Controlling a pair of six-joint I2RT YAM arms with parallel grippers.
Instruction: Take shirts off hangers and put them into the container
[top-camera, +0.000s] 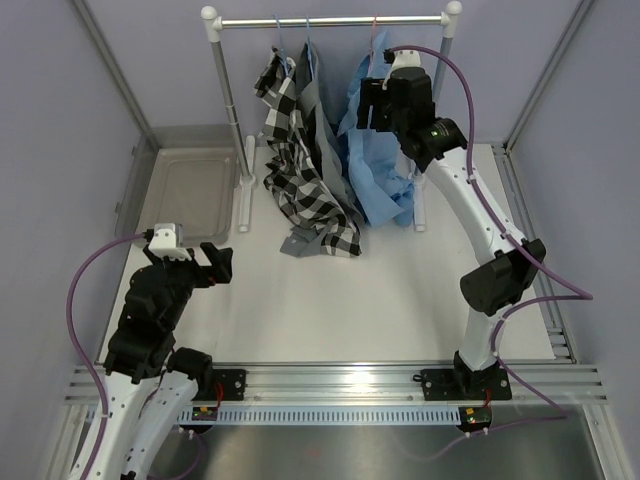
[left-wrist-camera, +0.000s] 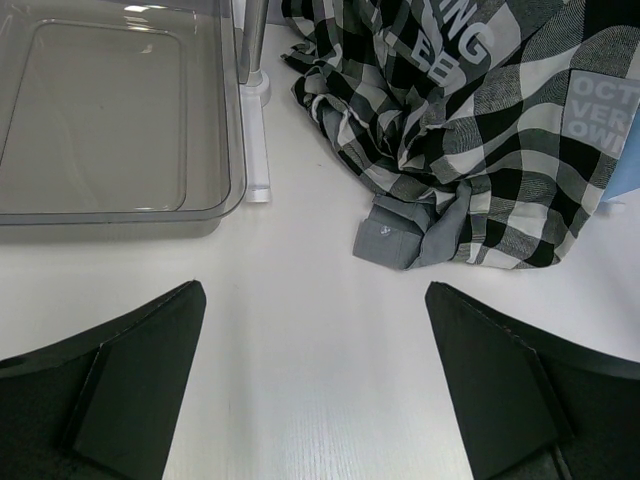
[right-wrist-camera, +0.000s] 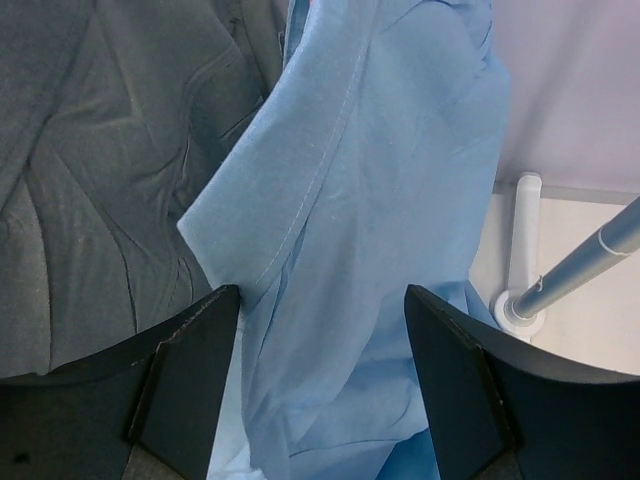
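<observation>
Three shirts hang from the rack. The black-and-white checked shirt (top-camera: 300, 165) (left-wrist-camera: 450, 120) is on the left and trails onto the table. The grey shirt (top-camera: 314, 100) (right-wrist-camera: 100, 150) is in the middle, with a cuff (left-wrist-camera: 395, 240) on the table. The light blue shirt (top-camera: 378, 175) (right-wrist-camera: 380, 180) is on the right. Two light blue hanger hooks (top-camera: 280, 30) and a pink-red one (top-camera: 375, 30) sit on the bar. My right gripper (top-camera: 372, 105) (right-wrist-camera: 322, 340) is open, its jaws on either side of a fold of the light blue shirt. My left gripper (top-camera: 210, 262) (left-wrist-camera: 315, 340) is open over bare table. The grey container (top-camera: 190, 190) (left-wrist-camera: 228, 170) holds nothing.
The silver rack bar (top-camera: 330, 20) spans two white posts, whose feet (top-camera: 245, 190) (right-wrist-camera: 525, 220) rest on the table. One foot lies right beside the container (left-wrist-camera: 258, 150). Purple walls enclose the back and sides. An aluminium rail (top-camera: 330, 380) runs along the near edge.
</observation>
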